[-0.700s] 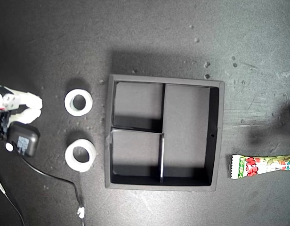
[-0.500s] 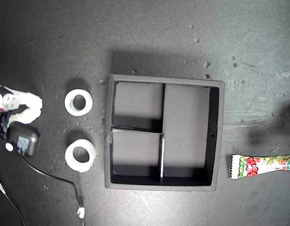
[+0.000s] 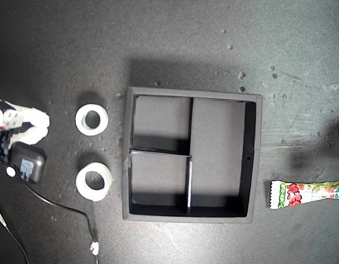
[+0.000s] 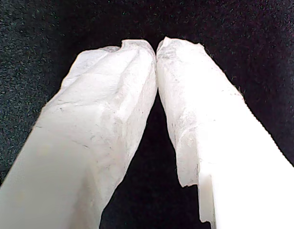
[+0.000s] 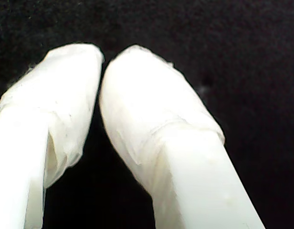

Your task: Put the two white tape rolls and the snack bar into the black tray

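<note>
nothing is packed yet: 2 white tape rolls [image 3: 92, 119] [image 3: 94, 181] and the snack bar [image 3: 307, 194] lie on the worktop [image 3: 169, 44] on opposite sides of the empty black tray [image 3: 254, 159]. my first gripper [image 4: 155, 50] and my second gripper [image 5: 101, 59] have jaws closed on nothing; next, open over a roll.

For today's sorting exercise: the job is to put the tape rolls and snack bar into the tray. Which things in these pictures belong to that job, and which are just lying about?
Belong to the job:
first tape roll
second tape roll
snack bar
black tray, nothing in it yet

Just lying about:
black plug adapter
its cable
</note>
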